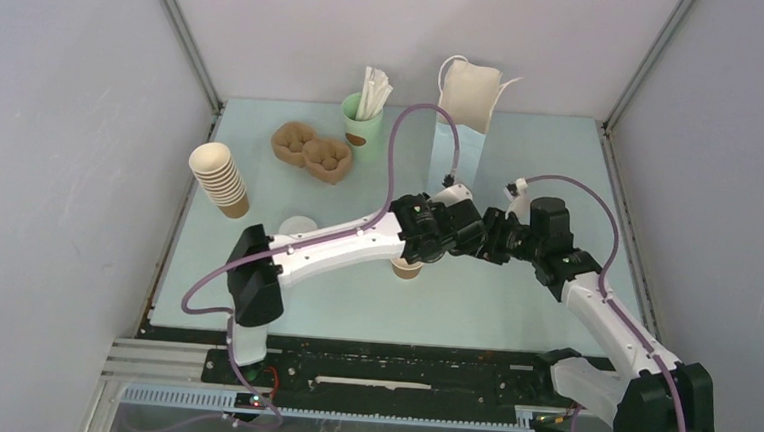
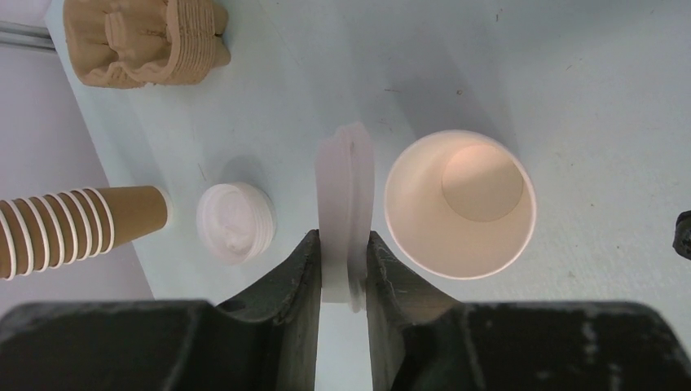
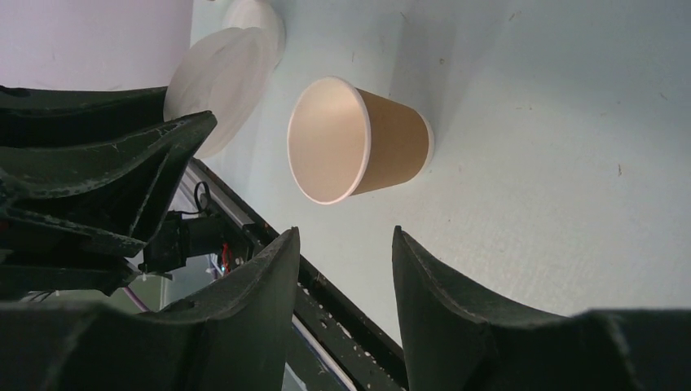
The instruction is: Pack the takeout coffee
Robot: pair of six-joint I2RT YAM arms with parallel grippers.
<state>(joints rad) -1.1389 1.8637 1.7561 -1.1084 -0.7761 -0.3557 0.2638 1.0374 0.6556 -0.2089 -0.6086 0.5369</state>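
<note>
Pale-blue desk [image 1: 473, 307] within grey walls [image 1: 61, 156]. The brown cup [image 2: 460, 204] stands unlidded. The left tool [image 2: 342, 240] pinches its white lid [image 2: 346, 179]; the right tool [image 3: 344, 236] gapes.

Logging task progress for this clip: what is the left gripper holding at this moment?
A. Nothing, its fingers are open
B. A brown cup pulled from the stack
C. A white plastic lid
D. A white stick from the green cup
C: in the left wrist view the left gripper is shut on the white lid, pinched edge-on beside the open-topped cup, which has no lid on it.
</note>
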